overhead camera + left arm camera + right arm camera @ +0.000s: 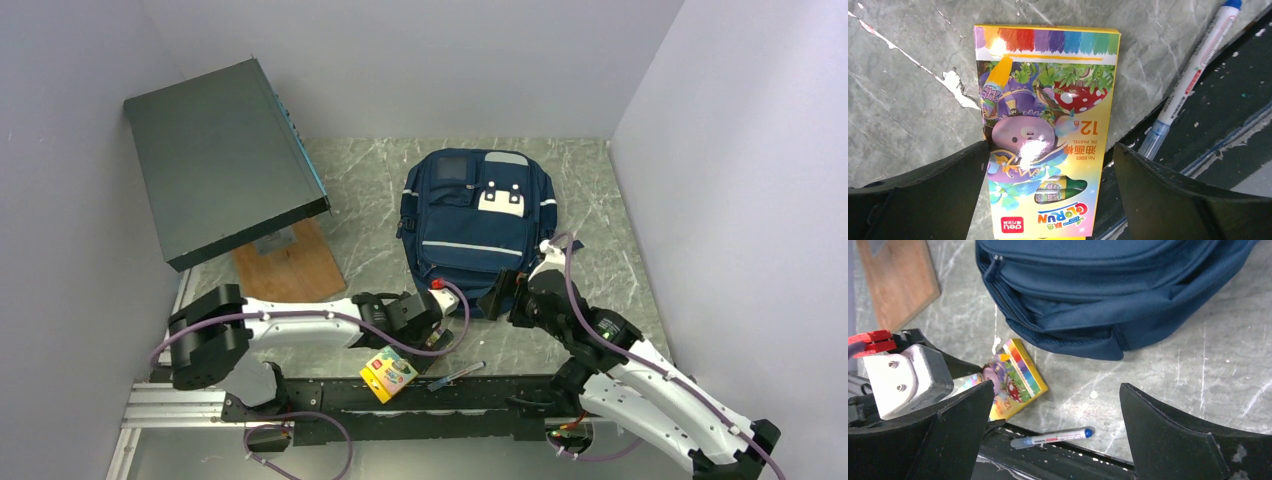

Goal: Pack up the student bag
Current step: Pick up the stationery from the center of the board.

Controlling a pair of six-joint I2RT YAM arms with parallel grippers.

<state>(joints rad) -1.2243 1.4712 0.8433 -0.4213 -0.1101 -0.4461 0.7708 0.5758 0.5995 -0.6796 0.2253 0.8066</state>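
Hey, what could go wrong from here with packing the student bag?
The pastel box lies flat, nearly as wide as the open left gripper, so a finger may land on its edge. The pen lies partly off the table onto the dark rail; a nudge could roll it away. The student bag looks zipped shut, so nothing can go in yet.

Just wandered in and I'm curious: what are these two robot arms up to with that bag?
They are packing a navy student bag, which lies flat on the marble table, apparently zipped. The left gripper hovers open over a yellow box of oil pastels, not gripping it. A pen lies beside it at the table's edge. The right gripper hangs open near the bag's near end, holding nothing.
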